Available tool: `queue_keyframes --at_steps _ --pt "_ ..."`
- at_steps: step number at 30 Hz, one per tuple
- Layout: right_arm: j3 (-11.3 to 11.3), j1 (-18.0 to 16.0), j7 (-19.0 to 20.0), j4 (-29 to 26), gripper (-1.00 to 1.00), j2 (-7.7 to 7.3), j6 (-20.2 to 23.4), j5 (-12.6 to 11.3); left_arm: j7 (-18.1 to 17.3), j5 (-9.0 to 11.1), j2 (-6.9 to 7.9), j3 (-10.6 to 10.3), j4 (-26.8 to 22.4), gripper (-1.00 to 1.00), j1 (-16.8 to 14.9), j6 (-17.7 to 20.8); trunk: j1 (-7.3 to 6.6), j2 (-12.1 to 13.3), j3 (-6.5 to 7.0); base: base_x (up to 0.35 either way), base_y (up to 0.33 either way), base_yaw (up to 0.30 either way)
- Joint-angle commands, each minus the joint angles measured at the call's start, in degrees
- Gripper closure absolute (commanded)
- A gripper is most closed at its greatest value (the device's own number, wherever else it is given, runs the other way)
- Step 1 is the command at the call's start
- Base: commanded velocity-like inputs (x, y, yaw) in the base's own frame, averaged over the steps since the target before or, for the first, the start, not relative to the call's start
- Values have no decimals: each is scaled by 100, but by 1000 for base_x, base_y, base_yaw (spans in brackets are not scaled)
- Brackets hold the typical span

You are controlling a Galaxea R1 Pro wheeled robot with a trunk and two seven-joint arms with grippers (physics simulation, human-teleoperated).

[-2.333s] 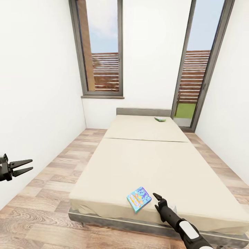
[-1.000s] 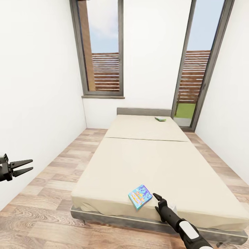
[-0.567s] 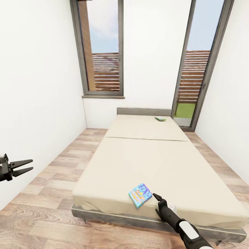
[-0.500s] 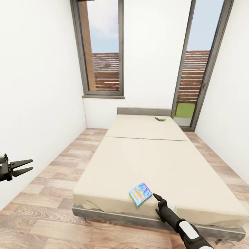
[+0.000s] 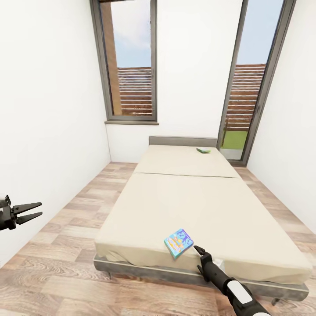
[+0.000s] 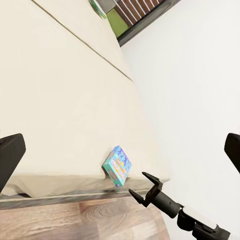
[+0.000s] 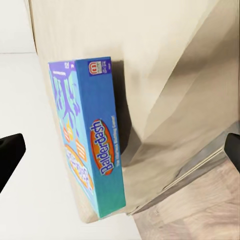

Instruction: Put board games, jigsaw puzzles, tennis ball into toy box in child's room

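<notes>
Right hand (image 5: 198, 251), fingers spread and empty, hovers just beside the blue board game (image 5: 178, 242) near the bed (image 5: 206, 206) edge; grasping comes next.

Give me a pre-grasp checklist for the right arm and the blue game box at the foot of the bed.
1. Right gripper open: ok, jaws apart.
2. Flat blue Balderdash game box on the beige mattress, near the foot edge: ok.
3. Gripper around the box: not ok, it sits just beside it, apart.
4. Nothing between gripper and box: ok.
5. Left gripper out of the way: ok, open, over the wood-plank floor.
6. Small green game box by the grey headboard: ok, untouched.
</notes>
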Motion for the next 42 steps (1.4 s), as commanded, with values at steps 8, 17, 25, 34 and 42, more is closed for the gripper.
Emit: queue_keyframes --at_steps 8,17,25,34,42 --pt "-26 -4 3 1 -100 1 43 -40 -27 -10 0 1 1 -100 -5 61 -2 -3 -6 -56 66 0" --pt "-18 -4 3 1 -100 1 -168 -40 -27 -11 0 1 1 -100 -5 61 -2 -3 -6 -3 99 0" --pt "-14 -4 3 1 -100 1 -186 -40 -27 -10 5 1 1 -100 -5 61 -2 -3 -6 4 23 0" --pt "-17 -4 3 1 -100 1 -188 -40 -27 -13 2 1 1 -100 -5 61 -2 -3 -6 0 33 0" --pt "-15 -4 3 1 -100 1 -188 -40 -27 -15 1 1 1 -100 -5 61 -2 -3 -6 0 28 0"
